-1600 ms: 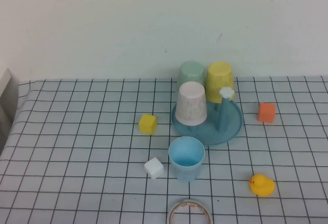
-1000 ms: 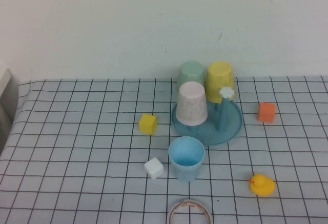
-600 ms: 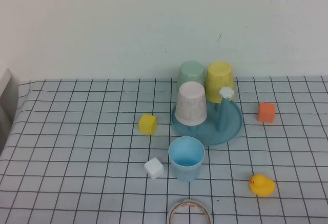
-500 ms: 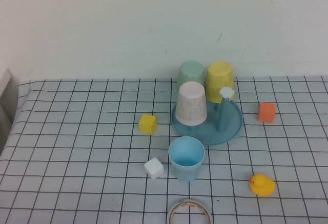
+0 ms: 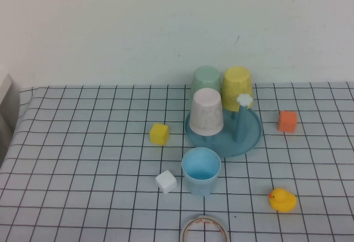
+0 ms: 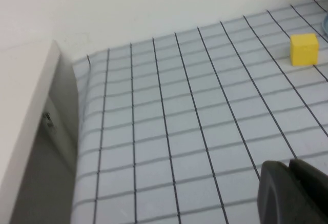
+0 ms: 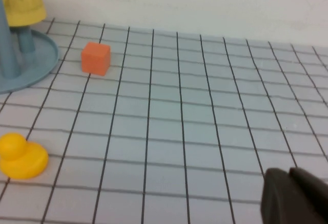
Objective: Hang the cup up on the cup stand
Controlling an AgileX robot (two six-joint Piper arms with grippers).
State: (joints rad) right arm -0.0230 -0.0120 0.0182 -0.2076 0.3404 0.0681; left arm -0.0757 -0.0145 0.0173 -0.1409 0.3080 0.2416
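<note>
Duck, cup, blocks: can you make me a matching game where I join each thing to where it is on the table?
Things:
1. light blue cup
2. rubber duck
3. orange block
4. pink speckled cup

Places:
A. upside down on the cup stand
B. right of the stand, on the checked cloth
C. upright in front of the stand, beside the white block
D. near the front edge, on the right

Pairs: 1-C, 2-D, 3-B, 4-A

Both grippers wait off to the sides: left gripper and right gripper, fingers shut, empty.
</note>
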